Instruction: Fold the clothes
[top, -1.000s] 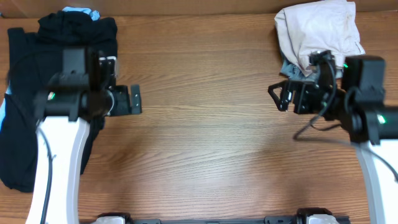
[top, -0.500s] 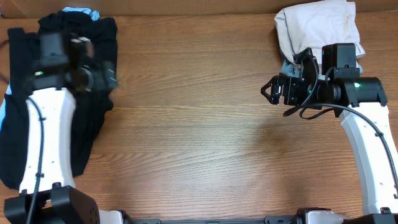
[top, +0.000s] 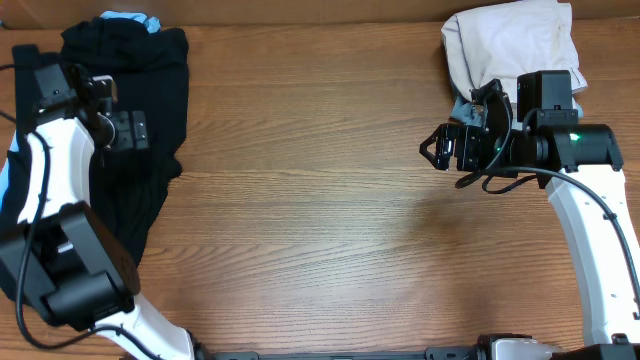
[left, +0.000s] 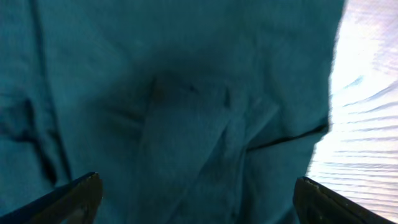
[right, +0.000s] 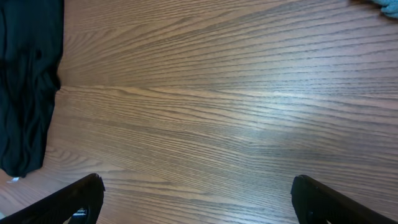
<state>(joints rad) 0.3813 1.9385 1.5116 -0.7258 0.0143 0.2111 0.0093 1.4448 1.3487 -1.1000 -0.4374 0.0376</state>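
Black garments (top: 160, 70) lie limp and wrinkled upper left, creased beige bundle (top: 510, 45) upper right; left gripper (top: 130, 131) and right gripper (top: 432, 150) gape, empty.

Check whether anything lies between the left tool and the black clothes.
Nothing visible does. The left tool hangs open directly over the black clothes, and its wrist view shows mostly dark fabric below it.

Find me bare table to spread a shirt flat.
Bare wood spans the middle of the table, from the black clothes at the left edge across to the right gripper, and along the near edge. Crowded: the left strip those clothes cover, and the far right corner with the beige garment.
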